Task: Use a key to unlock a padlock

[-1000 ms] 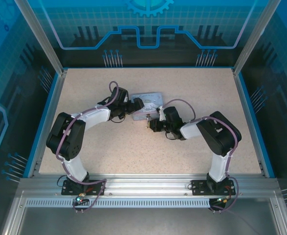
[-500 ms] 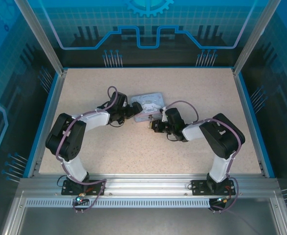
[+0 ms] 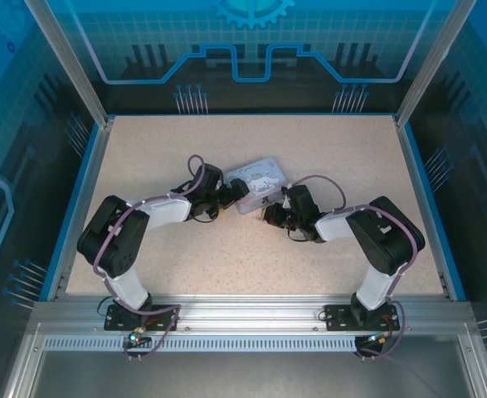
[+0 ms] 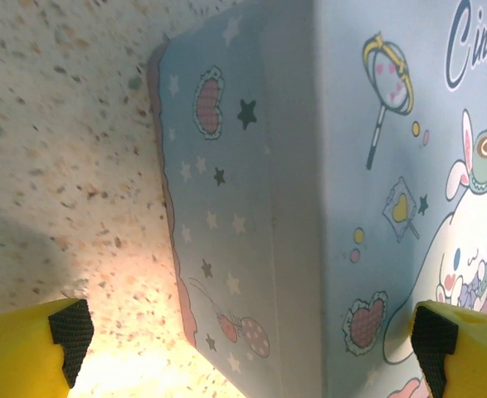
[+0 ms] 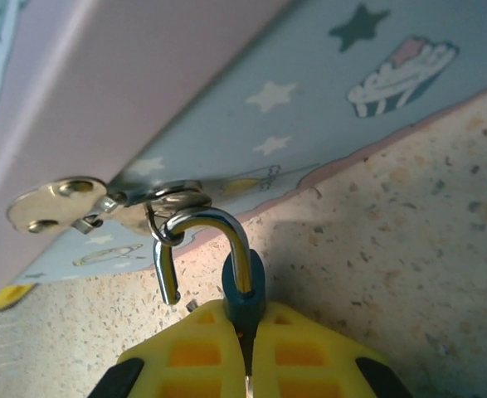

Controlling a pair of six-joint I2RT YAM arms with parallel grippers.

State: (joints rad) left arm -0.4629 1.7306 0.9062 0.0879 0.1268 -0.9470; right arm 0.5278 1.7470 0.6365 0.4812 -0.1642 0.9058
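Right pincer (image 5: 247,352) clamped on padlock (image 5: 245,290); shackle (image 5: 203,219) open, one leg free, hooked thru hasp (image 5: 60,203) of tin (image 5: 326,91). Left pincer (image 4: 251,332) apart, astride tin. Unlocking looks done.

Left arm (image 3: 164,206) and right arm (image 3: 343,222) show white links, black joints, looped purple cables (image 3: 318,177); fingers (image 5: 193,355) yellow, grid-ribbed, with black pads (image 4: 70,327).

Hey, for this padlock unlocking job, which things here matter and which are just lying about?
Job: padlock, gripped by the right gripper, jaws shut; the hasp ring it hangs from; cartoon-print tin; left gripper, open at the tin.
Just there: speckled table; aluminium frame.
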